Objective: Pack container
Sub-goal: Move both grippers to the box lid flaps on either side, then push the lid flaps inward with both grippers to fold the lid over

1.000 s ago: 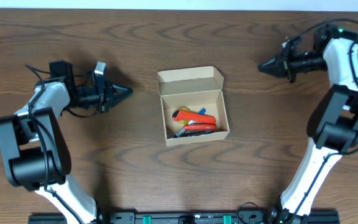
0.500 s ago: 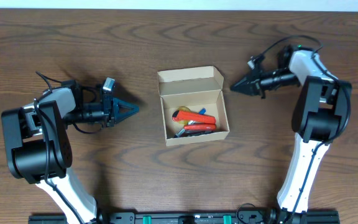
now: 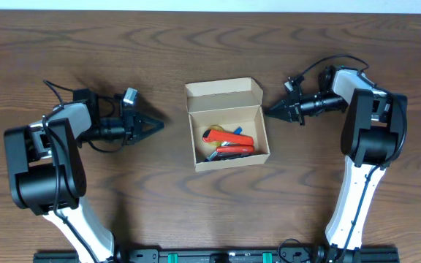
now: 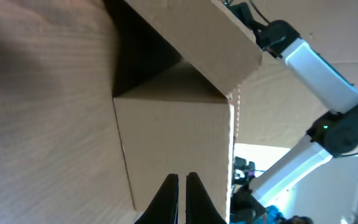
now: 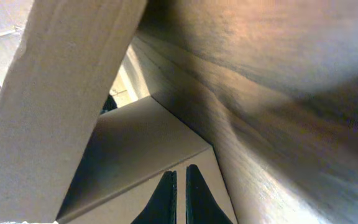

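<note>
Swung inward since a second earlier, the left pincer [image 3: 152,125] and the right pincer [image 3: 269,112], each pinched together and empty, flanked the open box [image 3: 224,90] in the middle of the desk [image 3: 196,208], likely poised to close it.

Container [image 3: 227,124] mid-table [image 3: 196,212] — lid flap [image 3: 224,89] at its far side, utility knives [image 3: 229,142] inside toward its near wall. Left gripper [image 3: 159,125] left of container, apart — right gripper [image 3: 267,112] just beside its right wall.
</note>
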Robot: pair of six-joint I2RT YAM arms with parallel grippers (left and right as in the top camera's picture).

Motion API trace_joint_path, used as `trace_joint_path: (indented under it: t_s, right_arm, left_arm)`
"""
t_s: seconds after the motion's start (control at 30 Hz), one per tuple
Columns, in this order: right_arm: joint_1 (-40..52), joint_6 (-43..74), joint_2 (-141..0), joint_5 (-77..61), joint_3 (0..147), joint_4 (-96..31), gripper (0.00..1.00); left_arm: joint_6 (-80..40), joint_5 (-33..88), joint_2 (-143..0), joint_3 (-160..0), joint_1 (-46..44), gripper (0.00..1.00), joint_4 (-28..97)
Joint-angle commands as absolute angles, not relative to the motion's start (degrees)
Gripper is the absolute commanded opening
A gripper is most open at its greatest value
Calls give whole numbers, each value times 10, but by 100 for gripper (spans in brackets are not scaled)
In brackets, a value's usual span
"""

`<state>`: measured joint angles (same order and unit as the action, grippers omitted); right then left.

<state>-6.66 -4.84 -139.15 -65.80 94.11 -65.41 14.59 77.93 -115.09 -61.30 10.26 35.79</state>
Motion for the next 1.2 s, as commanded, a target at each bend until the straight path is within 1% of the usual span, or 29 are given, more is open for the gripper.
trace_joint_path:
  t_s: [0.0,0.4,0.6,0.73,0.9,1.0,1.17]
  right_arm:
    - [-49,-42,-1393,-675,940,-642,1]
    - [-26,-22,-1393,-680,940,-610,1]
    - [-26,-22,-1393,-680,940,-606,1]
    - [-26,-22,-1393,-680,940,-601,1]
    - [-24,-22,-1393,-681,940,-591,1]
    - [-20,-22,-1393,-696,940,-576,1]
    - [-17,-11,-1393,-712,941,-554,1]
  left_arm:
    - [93,775,-1159,-612,89,6,327]
    - [-54,783,-1206,-612,44,6,173]
    - [-117,835,-1263,-612,31,6,76]
    - [-145,833,-1267,-613,29,6,39]
    - [-227,837,-1267,-615,28,6,-41]
    - [-260,837,-1267,-622,23,6,-70]
    - [-279,837,-1267,-638,10,6,-84]
